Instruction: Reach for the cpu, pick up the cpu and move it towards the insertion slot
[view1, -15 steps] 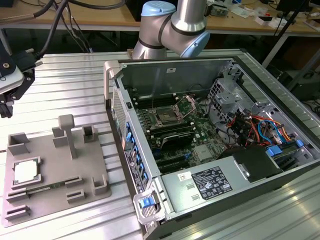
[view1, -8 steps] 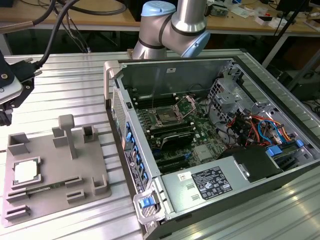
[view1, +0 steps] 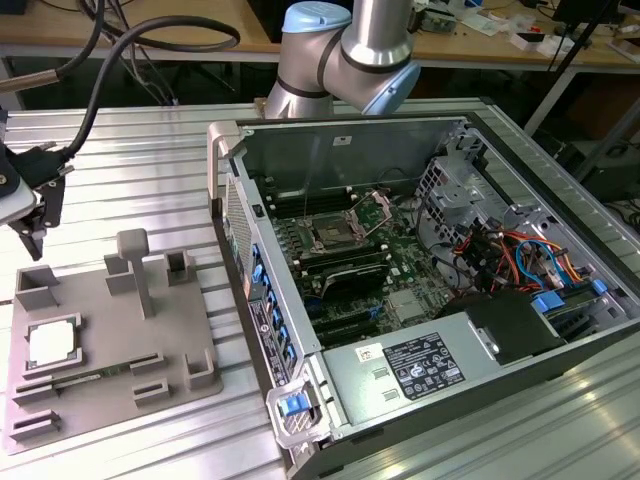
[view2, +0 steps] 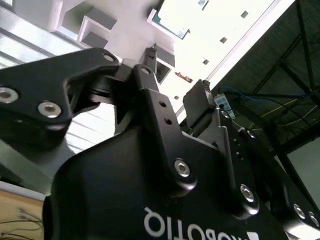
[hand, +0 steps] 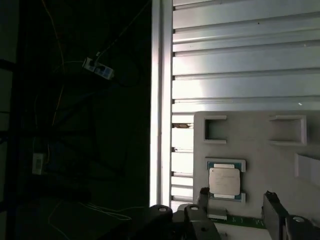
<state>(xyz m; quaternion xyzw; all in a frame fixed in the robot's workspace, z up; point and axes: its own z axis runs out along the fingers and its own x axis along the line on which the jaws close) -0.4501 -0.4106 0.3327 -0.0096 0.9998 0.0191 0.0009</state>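
On the ribbed metal table (view1: 140, 170), an unlidded computer case (view1: 340, 150) stands at the exterior view's right, a grey fixture plate (view1: 110, 335) at its left. Over the plate's far left edge hangs the gripper (view1: 40, 232), jaws partly open. The insertion slot (view1: 332, 237) lies inside the case; the cpu (view1: 50, 345) rests in the plate's nest, well apart.

Cpu (view1: 52, 343) on tray (view1: 95, 300) (exterior view's left); insertion slot (view1: 330, 237) inside the case (view1: 340, 155)
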